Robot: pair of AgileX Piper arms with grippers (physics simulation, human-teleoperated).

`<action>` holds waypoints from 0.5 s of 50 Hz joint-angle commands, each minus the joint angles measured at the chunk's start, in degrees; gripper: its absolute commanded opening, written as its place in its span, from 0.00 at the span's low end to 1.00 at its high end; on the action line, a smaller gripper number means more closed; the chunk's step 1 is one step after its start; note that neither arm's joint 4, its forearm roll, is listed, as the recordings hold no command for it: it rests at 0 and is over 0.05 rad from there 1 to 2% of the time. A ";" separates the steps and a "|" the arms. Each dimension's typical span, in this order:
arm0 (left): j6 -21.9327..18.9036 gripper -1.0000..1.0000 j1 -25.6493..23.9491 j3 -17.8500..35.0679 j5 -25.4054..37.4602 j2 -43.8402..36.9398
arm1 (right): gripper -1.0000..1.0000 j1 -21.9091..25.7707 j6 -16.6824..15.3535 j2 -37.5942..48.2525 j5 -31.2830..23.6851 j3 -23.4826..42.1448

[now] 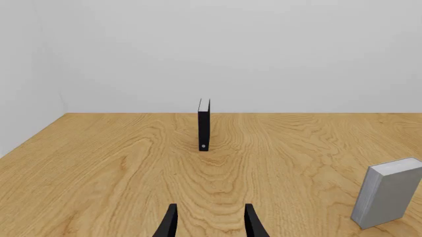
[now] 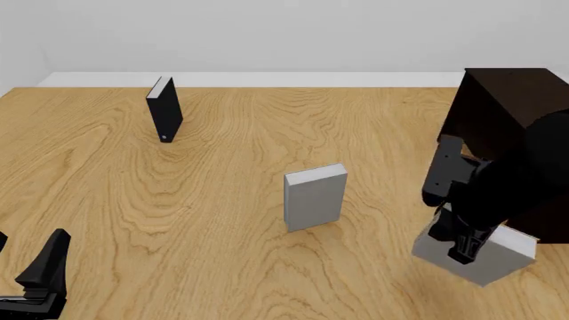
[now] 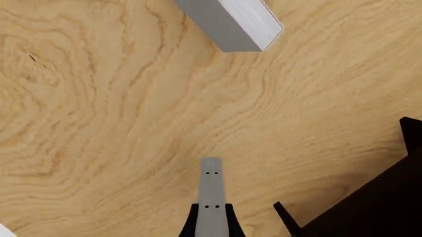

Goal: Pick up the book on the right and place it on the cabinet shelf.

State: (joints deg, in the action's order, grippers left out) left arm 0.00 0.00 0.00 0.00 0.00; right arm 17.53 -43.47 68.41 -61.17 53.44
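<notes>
I'm gripping the book (image 2: pixel 484 257) edge-on with my right gripper (image 2: pixel 462 250), jaws pinching it, just in front of the cabinet (image 2: pixel 502 107). I'm thinking lift straight up first so it isn't dragging, then swing toward the shelf. Left gripper (image 1: pixel 209 222) is idling, jaws spread.

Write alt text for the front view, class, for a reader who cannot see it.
The right arm's tool points down onto a plain mid-grey hardback book at the wooden table's near right, beside a very dark brown boxy cabinet. A paler silvery-grey book stands mid-table, a thin black book far left.
</notes>
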 commanded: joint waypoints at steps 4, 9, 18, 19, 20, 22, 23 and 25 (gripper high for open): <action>0.00 1.00 0.00 0.00 0.00 0.00 | 0.00 -1.01 -3.25 -3.74 -4.21 7.01; 0.00 1.00 0.00 0.00 0.00 0.00 | 0.00 -1.21 -4.49 -4.43 -5.65 9.87; 0.00 1.00 0.00 0.00 0.00 0.00 | 0.00 -1.45 -6.63 -5.72 -6.17 12.00; 0.00 1.00 0.00 0.00 0.00 0.00 | 0.00 -1.39 -6.76 -5.81 -6.04 12.39; 0.00 1.00 0.00 0.00 0.00 0.00 | 0.00 -1.33 -7.05 -6.00 -5.98 12.41; 0.00 1.00 0.00 0.00 0.00 0.00 | 0.00 -1.32 -7.52 -6.20 -5.79 13.04; 0.00 1.00 0.00 0.00 0.00 0.00 | 0.00 -1.21 -7.60 -6.31 -5.79 13.14; 0.00 1.00 0.00 0.00 0.00 0.00 | 0.00 -1.34 -8.16 -6.65 -5.36 13.48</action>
State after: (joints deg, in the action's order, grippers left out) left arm 0.00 0.00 0.00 0.00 0.00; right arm 16.33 -50.47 63.40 -66.64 64.10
